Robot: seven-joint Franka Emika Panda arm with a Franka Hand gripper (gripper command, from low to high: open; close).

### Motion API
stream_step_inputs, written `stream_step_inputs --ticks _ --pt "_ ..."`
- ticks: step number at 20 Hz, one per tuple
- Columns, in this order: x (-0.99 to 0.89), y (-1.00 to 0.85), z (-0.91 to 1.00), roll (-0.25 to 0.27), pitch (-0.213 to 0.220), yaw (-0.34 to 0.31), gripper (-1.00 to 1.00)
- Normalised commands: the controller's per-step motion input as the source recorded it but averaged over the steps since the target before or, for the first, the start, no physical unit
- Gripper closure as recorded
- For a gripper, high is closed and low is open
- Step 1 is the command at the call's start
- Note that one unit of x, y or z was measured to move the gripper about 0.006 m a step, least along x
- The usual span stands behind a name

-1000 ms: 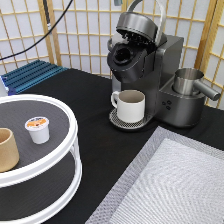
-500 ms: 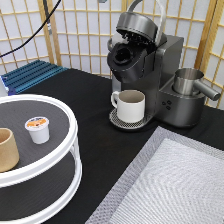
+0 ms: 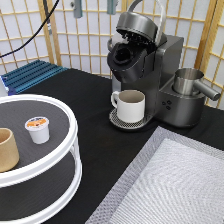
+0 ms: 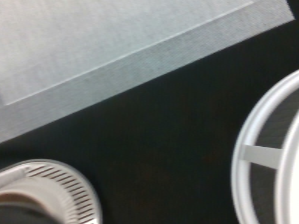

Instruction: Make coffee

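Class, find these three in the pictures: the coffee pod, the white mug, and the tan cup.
coffee pod (image 3: 37,123), exterior view, foil top.
white mug (image 3: 131,106), exterior view, front wall.
tan cup (image 3: 7,150), exterior view, side wall.

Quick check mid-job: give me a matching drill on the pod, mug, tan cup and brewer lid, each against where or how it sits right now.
The exterior view shows the gripper's fingertips at its top edge.

Things:
1. pod
2. mug
3. tan cup
4. brewer lid

Places or states:
A. raised open
B. on the drip tray under the brewer
C. upright on the round shelf's top tier, foil up
D. at the exterior view's left edge, on the same tier

Pairs: 1-C, 2-B, 3-D, 4-A
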Motion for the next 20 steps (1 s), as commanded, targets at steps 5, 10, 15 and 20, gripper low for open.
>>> stream_step_inputs --ticks 5,10,15,20 --pt "-0.05 -0.55 -0.28 0.047 -0.04 -0.164 -1.0" --pt "0.0 0.0 0.0 0.007 -0.035 -0.375 -1.0" --pt "0.0 0.0 0.0 0.0 -0.056 -0.375 -1.0" --pt "-0.02 -0.05 -0.17 0.0 -0.068 -0.357 -1.0"
